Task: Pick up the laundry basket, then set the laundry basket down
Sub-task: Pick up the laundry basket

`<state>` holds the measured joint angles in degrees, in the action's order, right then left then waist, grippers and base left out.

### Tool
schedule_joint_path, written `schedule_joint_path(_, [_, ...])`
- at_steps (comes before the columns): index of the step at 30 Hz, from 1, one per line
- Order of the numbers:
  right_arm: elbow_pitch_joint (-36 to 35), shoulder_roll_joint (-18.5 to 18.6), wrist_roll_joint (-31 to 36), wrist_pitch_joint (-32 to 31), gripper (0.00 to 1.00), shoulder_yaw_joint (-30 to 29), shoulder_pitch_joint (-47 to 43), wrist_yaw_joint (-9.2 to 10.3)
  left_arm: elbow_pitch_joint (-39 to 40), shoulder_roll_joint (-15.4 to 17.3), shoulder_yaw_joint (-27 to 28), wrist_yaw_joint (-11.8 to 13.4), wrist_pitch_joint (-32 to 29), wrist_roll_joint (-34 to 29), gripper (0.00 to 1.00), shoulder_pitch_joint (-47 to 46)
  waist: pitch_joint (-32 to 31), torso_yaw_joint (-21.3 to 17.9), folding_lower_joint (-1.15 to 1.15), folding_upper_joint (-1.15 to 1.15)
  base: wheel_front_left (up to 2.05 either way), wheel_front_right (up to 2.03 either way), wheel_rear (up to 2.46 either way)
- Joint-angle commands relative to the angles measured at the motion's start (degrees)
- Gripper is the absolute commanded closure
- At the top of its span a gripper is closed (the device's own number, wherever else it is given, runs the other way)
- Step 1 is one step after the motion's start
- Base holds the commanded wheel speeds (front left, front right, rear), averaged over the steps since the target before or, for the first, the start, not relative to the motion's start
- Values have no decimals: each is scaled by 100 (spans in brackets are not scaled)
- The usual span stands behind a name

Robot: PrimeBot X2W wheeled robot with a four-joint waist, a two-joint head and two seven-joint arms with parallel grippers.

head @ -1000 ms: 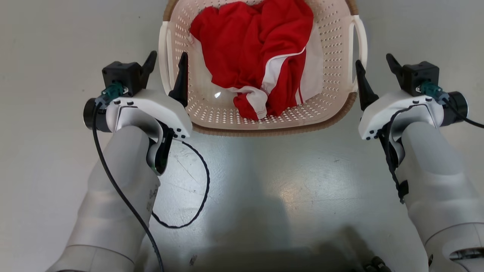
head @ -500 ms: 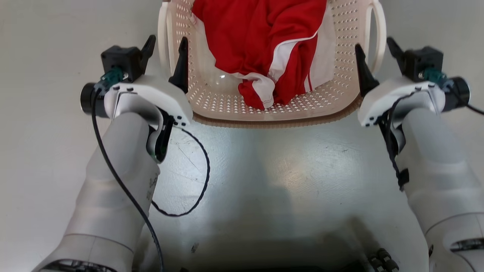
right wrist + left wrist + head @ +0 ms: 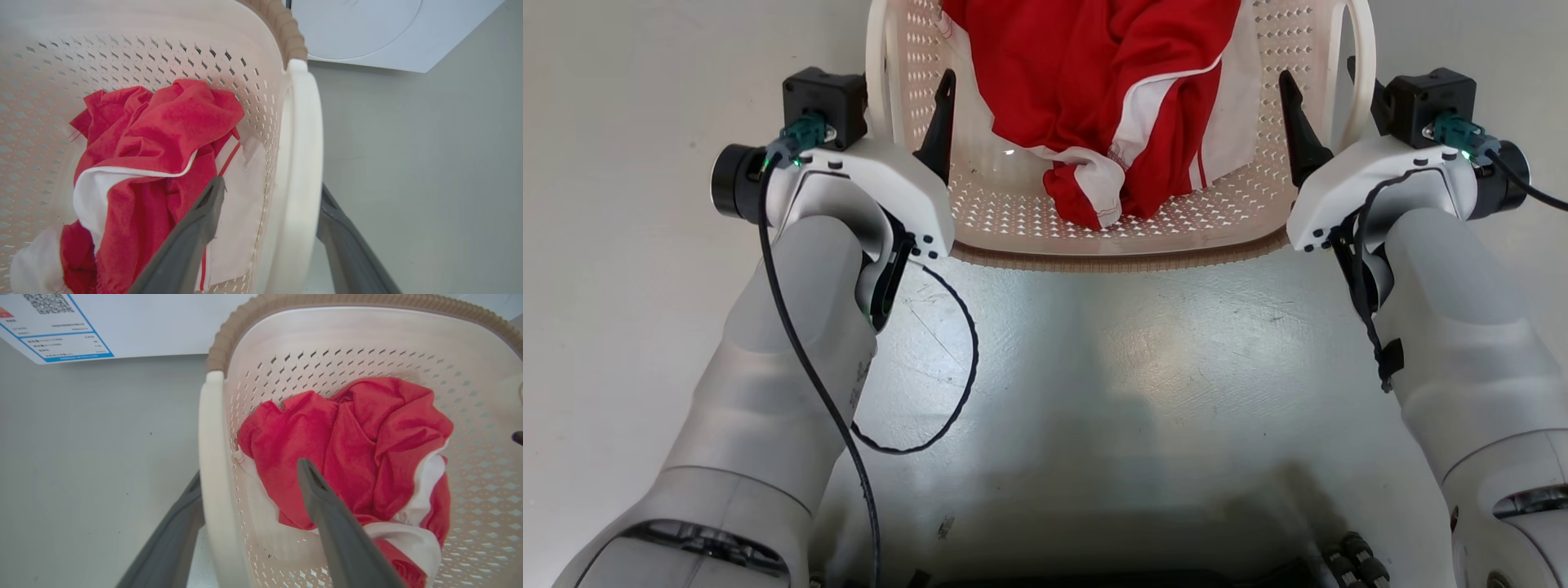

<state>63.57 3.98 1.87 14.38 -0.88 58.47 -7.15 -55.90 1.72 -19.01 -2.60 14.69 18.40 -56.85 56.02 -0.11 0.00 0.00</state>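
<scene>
Straddling both handles: this reads as the grasp stage of the pick-up, with the clamp not yet made.

Small cream-white perforated plastic laundry basket (image 3: 1001, 214) with a brown woven-look rim appears to rest on the pale grey floor (image 3: 1094, 367), straight ahead of the robot and between its two arms. A crumpled red-and-white garment (image 3: 1111, 90) lies inside. A big white washing machine (image 3: 367, 28) stands beyond the basket's far end.

Left gripper (image 3: 894, 90): long dark fingers spread wide, one inside the basket wall and one outside, with the white left side handle (image 3: 214, 457) between them. It holds nothing; the wrist view shows a gap from the inner finger to the handle.

Right gripper (image 3: 1321, 82): the same posture, mirrored. Its fingers are set apart around the white right side handle (image 3: 300, 163), and it grips nothing.

Next move, as I judge it: close both pairs of fingers on the handles together, then raise both arms evenly. An uneven lift would tilt the basket and shift the garment.
</scene>
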Motion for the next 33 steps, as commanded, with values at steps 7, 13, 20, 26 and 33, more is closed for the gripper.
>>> schedule_joint_path(7, [111,-110,-155,62,0,196,-33,-34,-323,116,-171,66,30,171,0,-151,-5,-46,0,0,0,0,0])
schedule_joint_path(13, [182,-110,-207,62,0,210,8,-34,-467,116,-292,82,30,215,0,-253,-15,-63,0,0,0,0,0])
schedule_joint_path(20, [202,-110,-295,62,2,272,15,-34,-582,116,-410,67,30,297,11,-303,-25,-75,0,0,0,0,0])
schedule_joint_path(26, [187,-110,-374,62,100,366,-33,-34,-815,116,-537,14,30,415,100,-347,-80,-107,0,0,0,0,0])
schedule_joint_path(33, [277,-110,-396,62,100,489,-176,-34,-917,116,-649,36,30,556,100,-289,-259,-122,0,0,0,0,0])
